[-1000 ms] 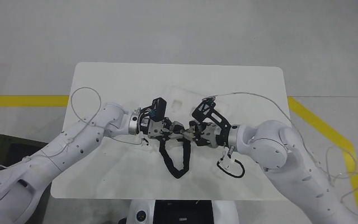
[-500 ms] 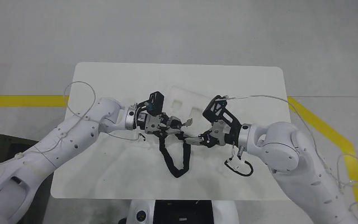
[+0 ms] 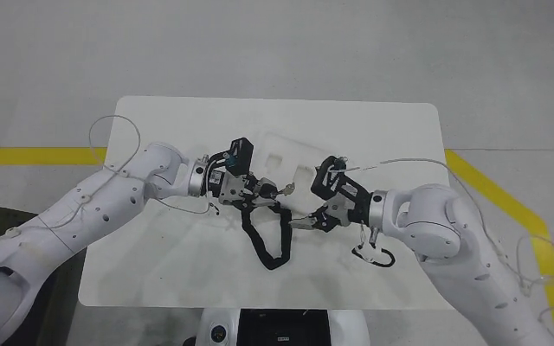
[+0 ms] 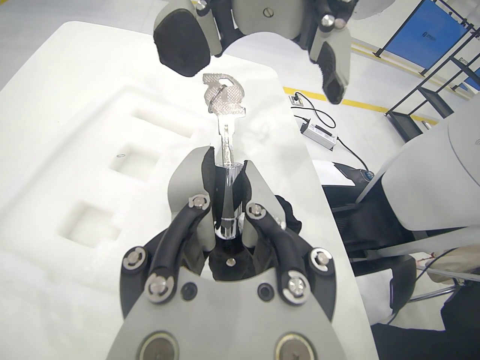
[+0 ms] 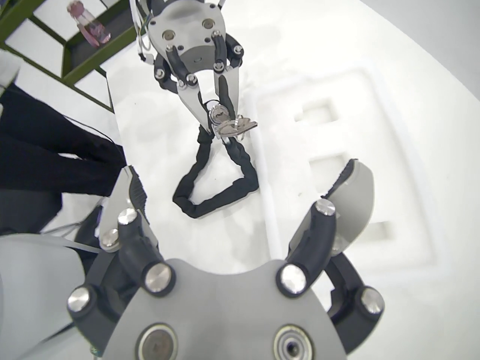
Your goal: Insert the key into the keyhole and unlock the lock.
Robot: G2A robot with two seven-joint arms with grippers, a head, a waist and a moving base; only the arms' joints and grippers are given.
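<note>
White table (image 3: 156, 121) under us bears 1 foam tray (image 3: 299, 147). We count 1 lock (image 4: 229, 204), 1 chain (image 5: 217, 200), 1 key (image 4: 225, 95) and 2 grippers. Left gripper (image 4: 227, 162) clamps the lock above the table, with the key seated in its keyhole. Right gripper (image 4: 258, 71) hangs spread wide near the key's head, touching nothing. We judge turning comes next: close squarely on the flat head, twist about the shaft, and hold the lock steady.
</note>
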